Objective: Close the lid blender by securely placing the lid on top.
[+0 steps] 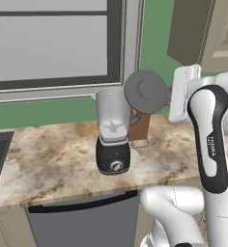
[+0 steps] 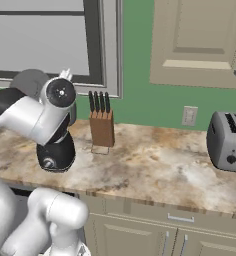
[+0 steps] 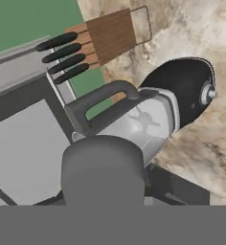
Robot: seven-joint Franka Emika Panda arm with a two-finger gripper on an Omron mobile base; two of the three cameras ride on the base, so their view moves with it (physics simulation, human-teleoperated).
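Grey and tilted on edge, the lid (image 1: 146, 90) hangs in the air just above and to the right of the blender (image 1: 113, 131), whose clear jar stands open-mouthed on its black base on the marble table (image 1: 53, 159). The hand (image 3: 103, 198) is clenched on the lid, carrying it, so the step in hand looks like the transport toward the jar, with the placing not yet done. The next move calls for levelling the disc, which now faces almost sideways, centring it over the jar's rim and lowering it until it seats all round, keeping clear of the dark side handle. In the hand view the lid fills the foreground and hides the fingertips, so the exact hold on the knob or rim cannot be made out. In the right base view the arm covers most of the blender, leaving its base and dial showing. A wooden knife block (image 2: 101, 125) stands just behind the blender.
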